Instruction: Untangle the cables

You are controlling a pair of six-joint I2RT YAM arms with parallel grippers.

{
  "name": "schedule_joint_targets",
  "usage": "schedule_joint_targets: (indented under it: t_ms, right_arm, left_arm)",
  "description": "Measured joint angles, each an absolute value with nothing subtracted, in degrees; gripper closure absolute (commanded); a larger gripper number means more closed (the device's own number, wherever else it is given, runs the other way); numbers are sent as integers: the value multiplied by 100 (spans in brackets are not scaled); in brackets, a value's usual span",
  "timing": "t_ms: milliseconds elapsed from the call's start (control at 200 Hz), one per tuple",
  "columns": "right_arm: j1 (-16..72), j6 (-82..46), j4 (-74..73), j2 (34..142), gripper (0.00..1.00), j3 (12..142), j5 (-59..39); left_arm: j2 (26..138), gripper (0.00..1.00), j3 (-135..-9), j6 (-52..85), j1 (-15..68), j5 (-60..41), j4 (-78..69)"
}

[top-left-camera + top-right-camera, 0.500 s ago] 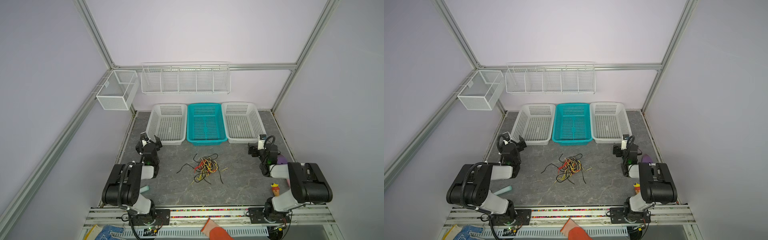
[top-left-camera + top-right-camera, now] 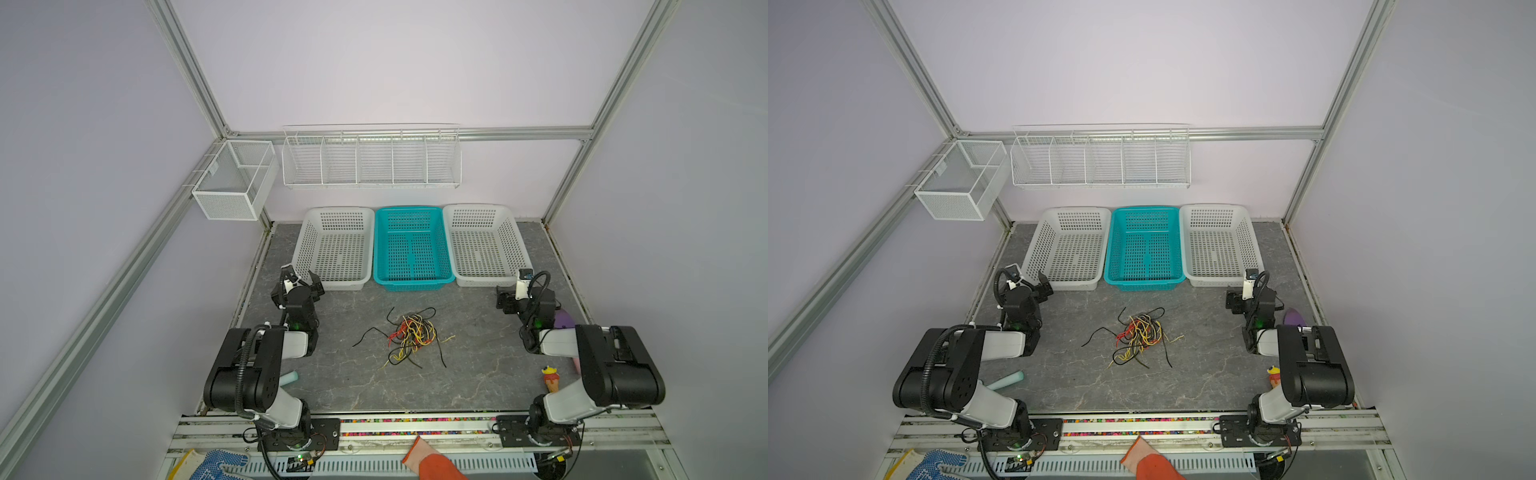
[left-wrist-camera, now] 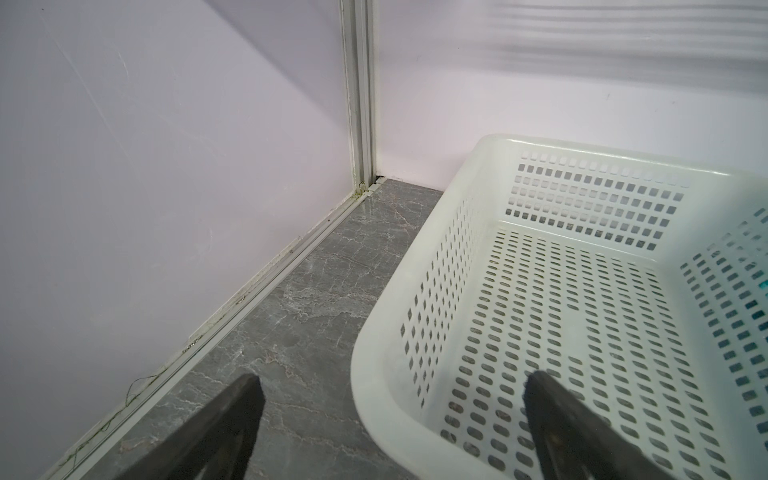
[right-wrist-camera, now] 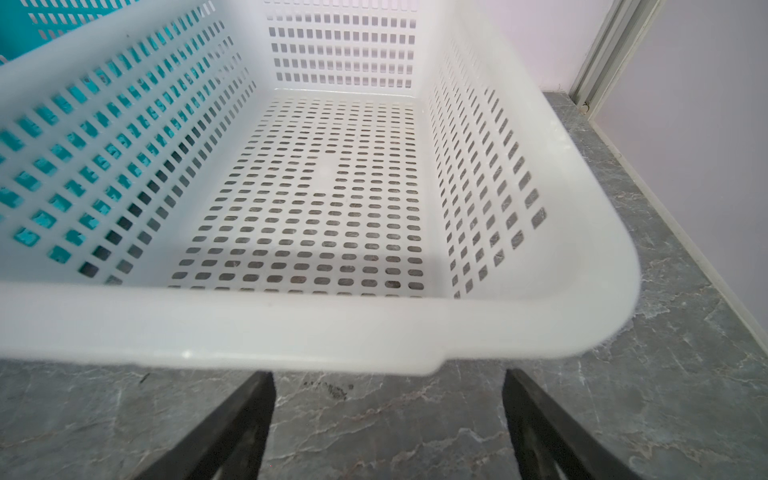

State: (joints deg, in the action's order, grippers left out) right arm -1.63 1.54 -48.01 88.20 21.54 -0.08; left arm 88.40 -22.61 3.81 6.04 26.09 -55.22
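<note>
**Tangle Untouched, Both Grippers Released**

At centre-left of a top view, the left gripper (image 2: 301,280) stood released and empty beside a white basket (image 2: 307,249). The cables (image 2: 411,336) lay knotted mid-frame on the worktop (image 2: 345,374), well apart from both arms. At centre-right, the right gripper (image 2: 506,300) was likewise released. Pinching the stray black end (image 2: 363,337) and drawing it outward slowly seemed wisest. No writing was legible.
</note>
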Motion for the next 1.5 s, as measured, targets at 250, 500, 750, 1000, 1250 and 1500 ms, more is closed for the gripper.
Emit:
schedule_joint_targets:
  t_ms: [250,500,750,1000,1250,1500]
  right_arm:
    - [-163,154,-4801,8820,12,2154,-8]
    - [-163,200,-4624,8691,12,2180,-187]
    - [-128,193,-3708,7013,12,2349,-248]
    - [650,12,-2357,5518,12,2657,-360]
    - [1031,-1918,-244,5170,11,4307,-1048]
    - [1286,-2932,692,5732,12,4604,-2156]
  left_arm:
    - [8840,1,-2261,381,604,2609,-5522]
    - [8840,1,-2261,381,604,2609,-5522]
    - [8840,1,-2261,381,604,2609,-5524]
    - [8840,1,-2261,381,604,2609,-5520]
    - [8840,1,-2261,381,604,2609,-5522]
    - [8689,1,-2093,375,604,2585,-5544]
